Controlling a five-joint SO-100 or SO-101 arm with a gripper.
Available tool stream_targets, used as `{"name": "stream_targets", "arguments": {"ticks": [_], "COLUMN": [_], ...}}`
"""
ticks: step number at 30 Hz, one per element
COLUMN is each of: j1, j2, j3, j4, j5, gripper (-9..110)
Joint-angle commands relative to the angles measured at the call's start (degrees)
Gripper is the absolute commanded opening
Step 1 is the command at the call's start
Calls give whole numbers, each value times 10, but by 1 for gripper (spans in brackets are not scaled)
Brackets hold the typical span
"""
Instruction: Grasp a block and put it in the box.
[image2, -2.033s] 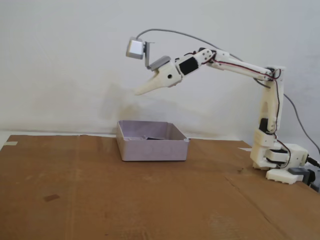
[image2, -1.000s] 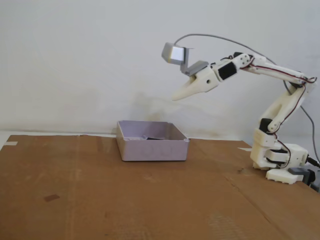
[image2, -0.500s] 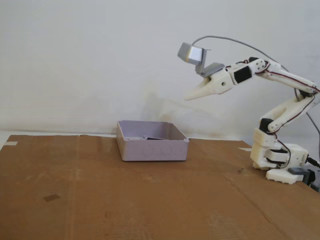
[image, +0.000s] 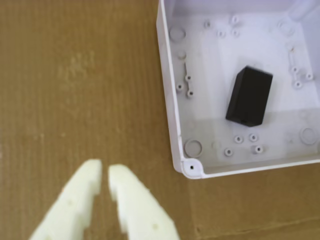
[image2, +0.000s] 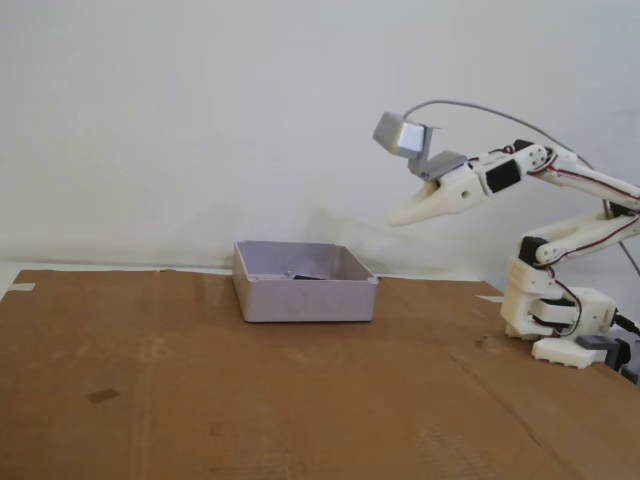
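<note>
The small matte black cuboid block (image: 249, 96) lies flat on the floor of the shallow pale lavender-grey plastic box (image: 170, 125), a little off centre and turned slightly askew to the walls; it touches no wall. In the fixed view only a dark sliver of it (image2: 305, 275) shows above the box's near wall (image2: 305, 302). That placement reads as the goal of the task already met: the block sits loose inside, with nothing gripping it.

The white 2-finger end effector (image: 104, 172) hangs empty in the air, its fingers drawn nearly together with only a thin slit between them. In the wrist view it sits over bare cardboard, beside the box's corner rather than above its interior. In the fixed view the end effector (image2: 398, 217) is high and well apart from the box, off to the box's right, with the white arm (image2: 570, 180) folded back toward its base (image2: 560, 320). My judgement is that this is a parked or withdrawn pose, clear of the box so nothing gets knocked.

The table is covered by a brown corrugated cardboard sheet (image2: 200, 390), matte, with visible creases and seams and a small dark mark toward the left in the fixed view. Moulded round bosses stud the box floor around the block. Behind stands a plain off-white wall (image2: 180, 120), evenly lit, and a grey cable (image2: 470, 104) arcs from the grey camera housing (image2: 400, 133) on the wrist.
</note>
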Motion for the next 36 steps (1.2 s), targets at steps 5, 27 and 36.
{"name": "stream_targets", "arguments": {"ticks": [5,27,36], "j1": [-4,-52,-67], "j2": [91,255,316], "j3": [38,180,230], "j4": [-22,-22,-22], "j5": [2,2,2], "gripper": [0,0,0]}}
